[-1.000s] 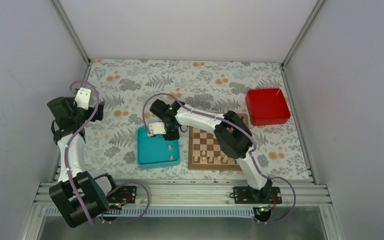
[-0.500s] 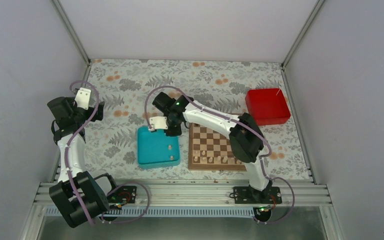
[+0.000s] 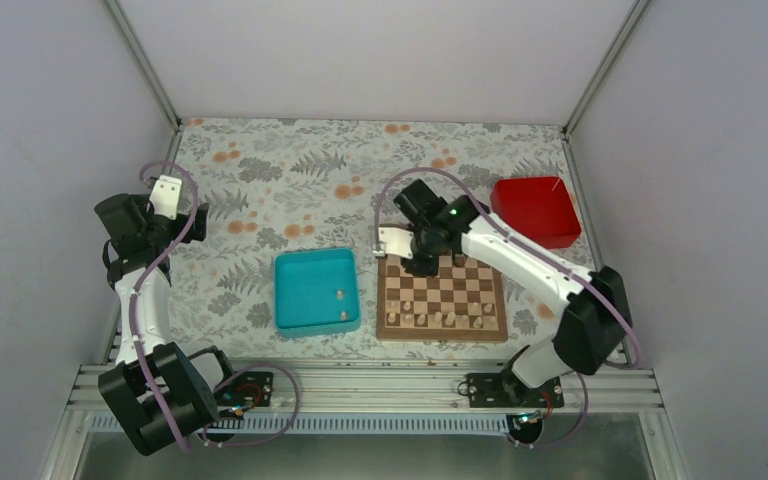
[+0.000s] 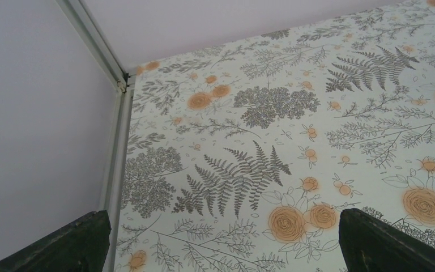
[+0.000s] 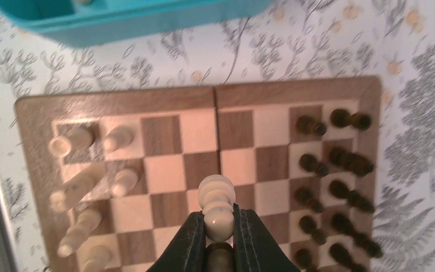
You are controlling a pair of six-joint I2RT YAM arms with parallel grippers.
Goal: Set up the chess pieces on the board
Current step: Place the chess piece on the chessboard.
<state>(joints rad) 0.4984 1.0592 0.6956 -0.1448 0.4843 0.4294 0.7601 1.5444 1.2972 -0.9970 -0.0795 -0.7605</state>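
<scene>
The right pincer (image 5: pixel 218 220) has its dark, matte fingers (image 5: pixel 191 241) pinched narrow on a pale chessman (image 5: pixel 217 203), a smooth turned-wood stack of rounded beads with a ball top. It holds the piece over the board (image 5: pixel 119 97), a glossy wooden square of light and dark checks inside a brown border. To the left of the fingers lie the other pale men (image 5: pixel 85 187), slim and lathe-turned. To their right stand the dark chessmen (image 5: pixel 340 164) in two rows. Beyond the fingertips sits the teal tray (image 5: pixel 147 22), a smooth, round-cornered plastic tray on the fern-and-rose printed cloth (image 4: pixel 260 113). The left pincer (image 4: pixel 222 226) is spread wide over that cloth, holding nothing. A second ago the right arm hung over the tray; it has since swung across to the board's far left corner, while the left arm has not moved.
</scene>
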